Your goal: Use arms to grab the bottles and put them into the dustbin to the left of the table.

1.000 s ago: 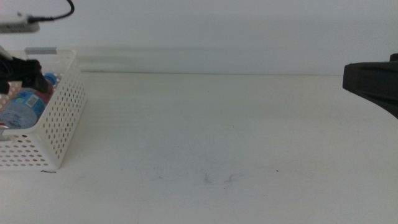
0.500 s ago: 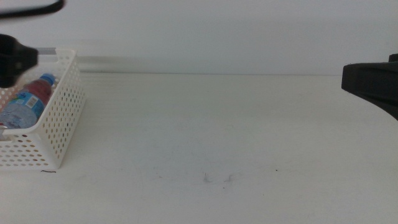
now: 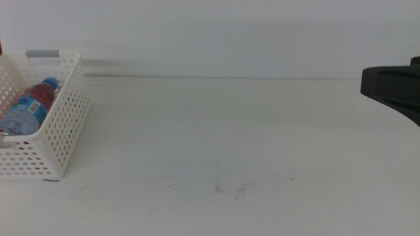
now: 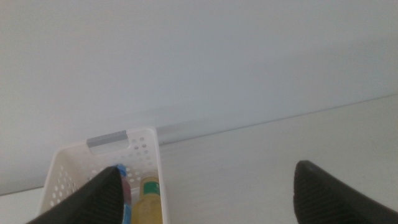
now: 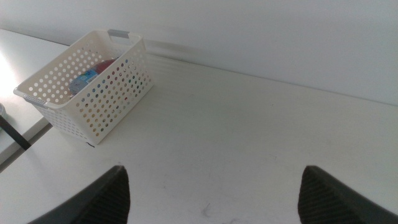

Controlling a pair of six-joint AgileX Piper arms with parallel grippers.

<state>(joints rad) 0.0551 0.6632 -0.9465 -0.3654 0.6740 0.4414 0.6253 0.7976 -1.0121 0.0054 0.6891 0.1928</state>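
The white perforated dustbin [image 3: 65, 131] stands at the table's left edge. Inside it lies the blue-capped water bottle [image 3: 26, 110]. The left wrist view looks down on the dustbin [image 4: 142, 151] and shows the yellow-liquid bottle [image 4: 149, 202] and a blue cap [image 4: 121, 170] inside. My left gripper [image 4: 205, 205] hangs open and empty back from the dustbin, out of the middle view. My right gripper [image 5: 214, 199] is open and empty over the table [image 5: 249, 137], far from the dustbin [image 5: 106, 102]. The right arm [image 3: 394, 88] shows at the right edge.
The white table [image 3: 230, 131] bears only faint scuff marks [image 3: 230, 187] near the front. A white wall rises behind its far edge. The dustbin's grey rim strip [image 3: 43, 54] faces the wall.
My left gripper has risen away from the dustbin and left the middle view. The water bottle stays lying in the dustbin. The right arm has not moved.
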